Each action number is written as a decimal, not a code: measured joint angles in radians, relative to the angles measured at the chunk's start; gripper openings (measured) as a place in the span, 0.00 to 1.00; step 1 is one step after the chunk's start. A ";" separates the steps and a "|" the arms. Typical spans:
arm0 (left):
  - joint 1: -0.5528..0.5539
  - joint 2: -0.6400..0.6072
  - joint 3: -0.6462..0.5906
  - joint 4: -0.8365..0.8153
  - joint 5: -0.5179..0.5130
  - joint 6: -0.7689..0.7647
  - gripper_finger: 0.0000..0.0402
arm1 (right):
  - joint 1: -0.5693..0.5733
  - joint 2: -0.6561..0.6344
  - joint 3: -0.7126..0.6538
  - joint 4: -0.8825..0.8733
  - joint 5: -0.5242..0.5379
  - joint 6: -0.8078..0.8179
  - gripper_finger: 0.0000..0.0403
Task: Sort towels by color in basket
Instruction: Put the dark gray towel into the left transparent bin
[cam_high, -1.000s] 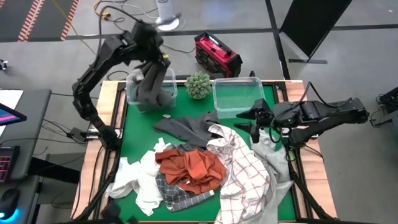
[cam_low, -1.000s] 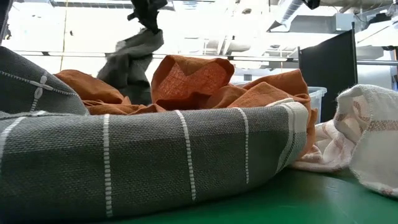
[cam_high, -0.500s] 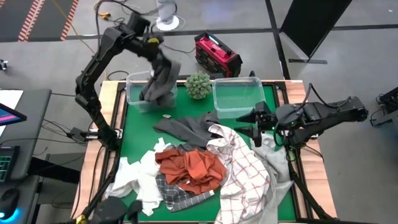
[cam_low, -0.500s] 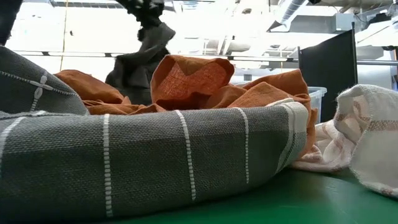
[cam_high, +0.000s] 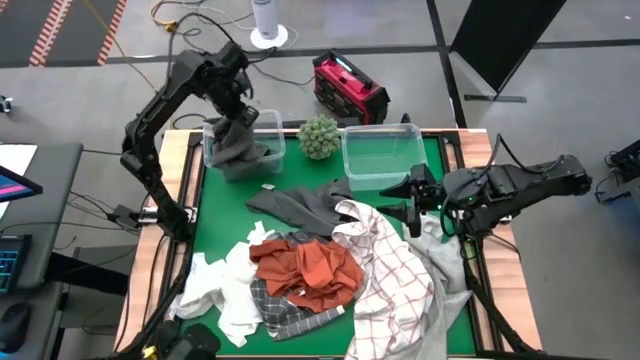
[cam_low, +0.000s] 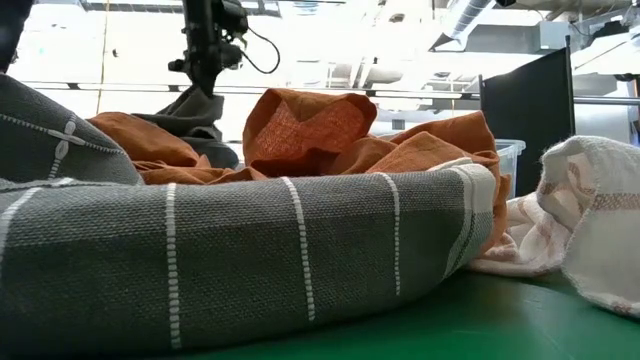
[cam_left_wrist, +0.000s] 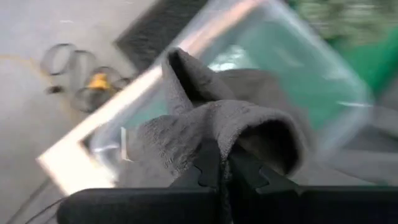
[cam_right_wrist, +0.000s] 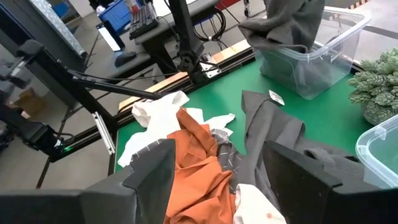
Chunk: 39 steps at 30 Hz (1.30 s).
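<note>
A dark grey towel hangs into the clear left bin at the table's far left, with my left gripper shut on its top. It also shows in the right wrist view. The other towels lie in a pile on the green mat: a second dark grey one, rust-orange, white with grid lines, white, plaid and light grey. My right gripper waits open over the pile's right side. My left gripper pinches a bunched fold at the top of the dark grey towel between its two fingers. The fingers come from above, pointing steeply down. The towel hangs slack below them, and its lower part lies inside the left bin.
A second clear bin stands at the far right of the mat, with a small green plant between the two bins. A red box sits on the floor beyond the table. Wooden rails edge the mat.
My left gripper has sunk toward the left bin and tipped to point more steeply down, still shut on the dark grey towel. The towel, which hung above the bin, has dropped so that its lower part now bunches inside it.
</note>
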 joint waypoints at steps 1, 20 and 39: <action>-0.001 -0.002 -0.021 0.023 -0.041 -0.003 0.00 | 0.000 0.000 0.000 0.000 0.000 0.000 0.67; -0.081 -0.003 -0.473 0.320 0.098 -0.200 0.01 | 0.000 0.000 0.000 0.000 0.000 0.000 0.67; -0.090 -0.006 -0.526 0.388 0.024 -0.451 0.45 | 0.000 0.000 0.000 0.000 0.000 -0.014 0.67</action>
